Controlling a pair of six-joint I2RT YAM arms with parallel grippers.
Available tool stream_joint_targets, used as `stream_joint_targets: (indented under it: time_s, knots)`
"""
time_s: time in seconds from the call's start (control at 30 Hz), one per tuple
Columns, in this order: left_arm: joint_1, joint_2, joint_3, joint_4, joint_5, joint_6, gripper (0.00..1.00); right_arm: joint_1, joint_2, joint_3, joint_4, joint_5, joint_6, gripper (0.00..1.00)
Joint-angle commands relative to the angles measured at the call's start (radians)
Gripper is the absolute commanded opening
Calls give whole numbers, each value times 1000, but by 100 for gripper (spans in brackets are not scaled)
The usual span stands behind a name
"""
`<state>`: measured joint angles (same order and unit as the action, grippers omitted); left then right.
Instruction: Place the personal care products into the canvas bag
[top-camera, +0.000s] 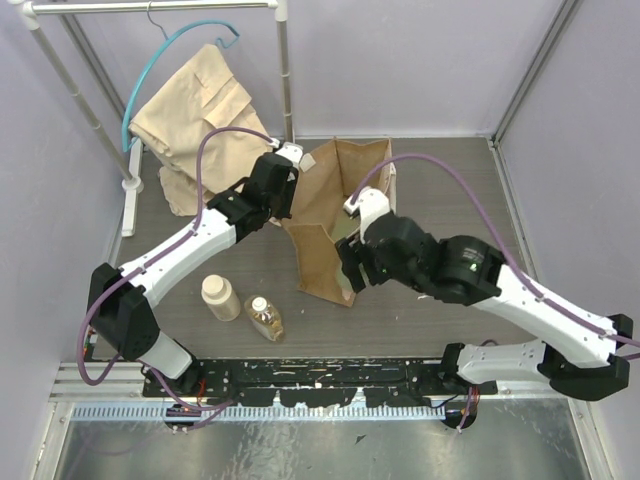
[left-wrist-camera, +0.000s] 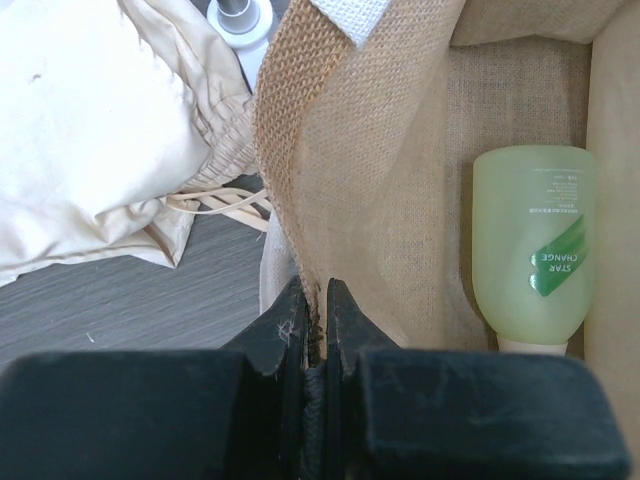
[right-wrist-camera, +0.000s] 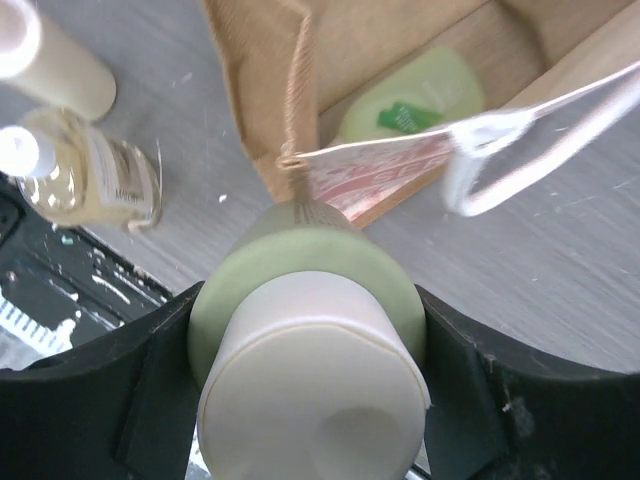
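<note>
The tan canvas bag (top-camera: 322, 255) stands in the middle of the table. My left gripper (top-camera: 289, 188) is shut on its left rim (left-wrist-camera: 318, 296) and holds it open. A rounder green bottle (left-wrist-camera: 532, 250) lies inside the bag and also shows in the right wrist view (right-wrist-camera: 410, 100). My right gripper (top-camera: 350, 265) is shut on a green cylinder bottle (right-wrist-camera: 310, 390) with a whitish cap, held at the bag's near corner (right-wrist-camera: 260, 80). The cream bottle (top-camera: 220, 297) and the amber white-capped bottle (top-camera: 265, 318) stand on the table to the left of the bag.
A beige folded garment (top-camera: 195, 120) lies at the back left under a white clothes rack (top-camera: 285, 70). The bag's whitish strap handle (right-wrist-camera: 480, 170) hangs over its side. Walls close off the left, back and right.
</note>
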<state>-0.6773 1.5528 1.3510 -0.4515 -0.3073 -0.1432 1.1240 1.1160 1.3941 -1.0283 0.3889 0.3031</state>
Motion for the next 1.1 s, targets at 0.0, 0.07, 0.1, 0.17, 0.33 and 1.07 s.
stream_joint_targets:
  time_s: [0.0,0.07,0.1,0.17,0.33,1.07]
  knots:
    - [2,-6,-16,4,11,-11,0,-70,18,203,-5,73,-66,0]
    - [2,-9,-16,3,15,-11,0,-127,62,287,1,59,-124,1]
    - [2,-11,-15,3,17,-12,0,-174,89,335,7,38,-154,1]
    - [1,-13,-14,1,20,-13,0,-239,148,434,13,-20,-217,1]
    - [2,-21,-20,0,22,-10,0,-325,304,652,18,-127,-310,1]
    - [0,-116,-50,-12,33,-27,0,-543,395,247,419,-386,-376,1]
